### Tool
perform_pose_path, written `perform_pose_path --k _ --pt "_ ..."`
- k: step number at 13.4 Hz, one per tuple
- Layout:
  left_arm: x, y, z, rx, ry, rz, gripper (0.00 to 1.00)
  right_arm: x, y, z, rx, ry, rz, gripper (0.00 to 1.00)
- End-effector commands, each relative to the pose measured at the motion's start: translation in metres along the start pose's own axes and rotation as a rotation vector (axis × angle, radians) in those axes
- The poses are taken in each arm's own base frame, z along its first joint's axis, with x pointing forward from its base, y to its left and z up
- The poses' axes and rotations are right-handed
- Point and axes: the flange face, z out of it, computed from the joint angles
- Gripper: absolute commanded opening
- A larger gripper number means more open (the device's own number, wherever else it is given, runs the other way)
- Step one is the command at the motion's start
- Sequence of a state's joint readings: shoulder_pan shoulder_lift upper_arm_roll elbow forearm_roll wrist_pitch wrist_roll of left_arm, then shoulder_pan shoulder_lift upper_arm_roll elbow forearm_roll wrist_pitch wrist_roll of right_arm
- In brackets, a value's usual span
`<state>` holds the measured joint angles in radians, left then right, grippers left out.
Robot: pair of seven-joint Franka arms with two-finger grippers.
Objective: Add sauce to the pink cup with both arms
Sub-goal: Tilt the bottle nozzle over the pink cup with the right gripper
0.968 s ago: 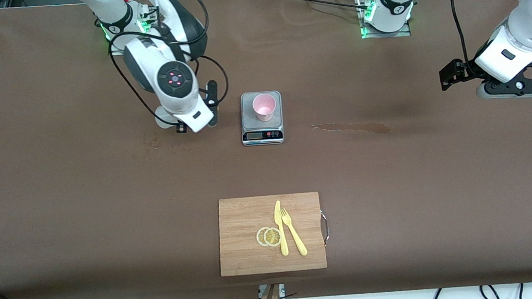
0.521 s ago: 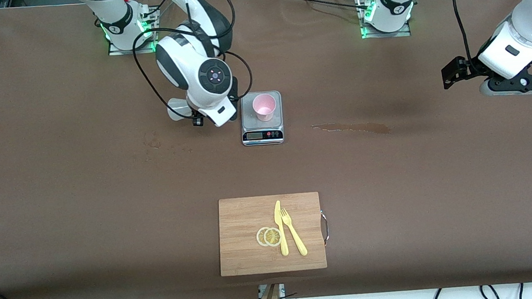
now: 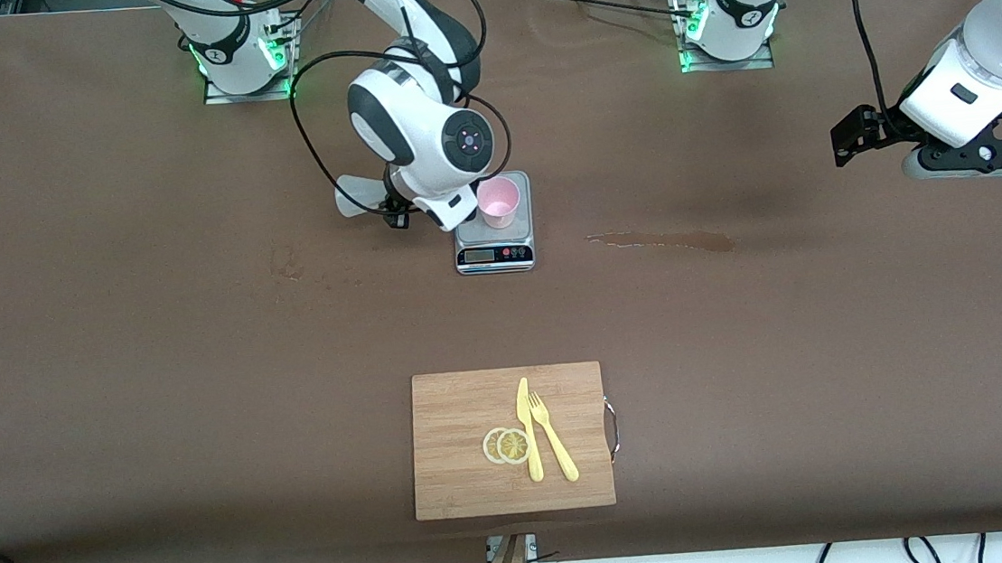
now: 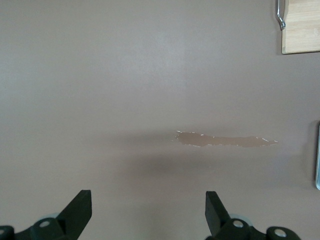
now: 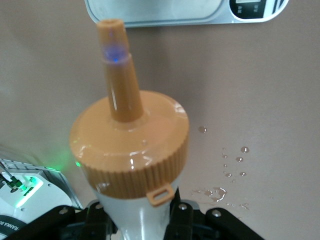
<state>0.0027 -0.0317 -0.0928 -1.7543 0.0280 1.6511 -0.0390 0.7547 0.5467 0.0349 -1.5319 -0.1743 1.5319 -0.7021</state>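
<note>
The pink cup (image 3: pixel 498 200) stands upright on a small grey scale (image 3: pixel 494 241). My right gripper (image 3: pixel 398 211) is shut on the sauce bottle and holds it on its side just beside the scale, at the right arm's end. The bottle's whitish body (image 3: pixel 356 194) sticks out past the hand. In the right wrist view the gripper (image 5: pixel 140 220) clamps the white body below the orange cap (image 5: pixel 130 145). The nozzle (image 5: pixel 116 65) points at the scale's edge (image 5: pixel 165 12). My left gripper (image 3: pixel 847 140) waits open and empty over bare table near the left arm's end; it also shows in the left wrist view (image 4: pixel 148 210).
A wooden cutting board (image 3: pixel 460 439) with a yellow knife, a fork and lemon slices lies nearer the front camera. A brown spill streak (image 3: pixel 661 241) lies beside the scale toward the left arm's end. Water drops (image 5: pixel 220 192) lie on the table under the bottle.
My right arm has carried the bottle sideways toward the scale, from well clear of it to right beside the cup. The left arm has hardly moved.
</note>
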Motion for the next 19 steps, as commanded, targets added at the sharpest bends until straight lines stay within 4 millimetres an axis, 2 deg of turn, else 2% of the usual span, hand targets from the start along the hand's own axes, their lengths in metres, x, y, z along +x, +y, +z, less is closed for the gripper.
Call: perform_pose_path --k 1,4,6,9,11,15,19 --pt "-0.006 0.000 -0.008 0.006 -0.005 0.008 1.00 0.006 -0.007 -0.010 -0.013 -0.053 0.011 0.00" --pt "-0.005 0.000 -0.007 0.006 -0.006 0.005 1.00 0.025 -0.013 -0.018 -0.006 -0.102 0.017 0.00" --pt "-0.005 0.001 -0.006 0.006 -0.008 0.008 1.00 0.026 -0.012 -0.018 -0.004 -0.105 0.021 0.00" --pt "-0.003 0.001 -0.005 0.006 -0.005 0.007 1.00 0.043 -0.012 -0.017 -0.007 -0.133 0.040 0.00" --pt "-0.004 0.002 -0.007 0.006 -0.002 0.008 1.00 0.044 -0.010 -0.019 -0.009 -0.131 0.044 0.00" --pt "-0.004 0.003 -0.008 0.006 0.000 0.010 1.00 0.032 0.006 -0.015 -0.014 -0.150 0.082 0.00" --pt "-0.005 0.003 -0.008 0.006 0.000 0.011 1.00 0.035 0.008 -0.015 -0.031 -0.184 0.085 0.00"
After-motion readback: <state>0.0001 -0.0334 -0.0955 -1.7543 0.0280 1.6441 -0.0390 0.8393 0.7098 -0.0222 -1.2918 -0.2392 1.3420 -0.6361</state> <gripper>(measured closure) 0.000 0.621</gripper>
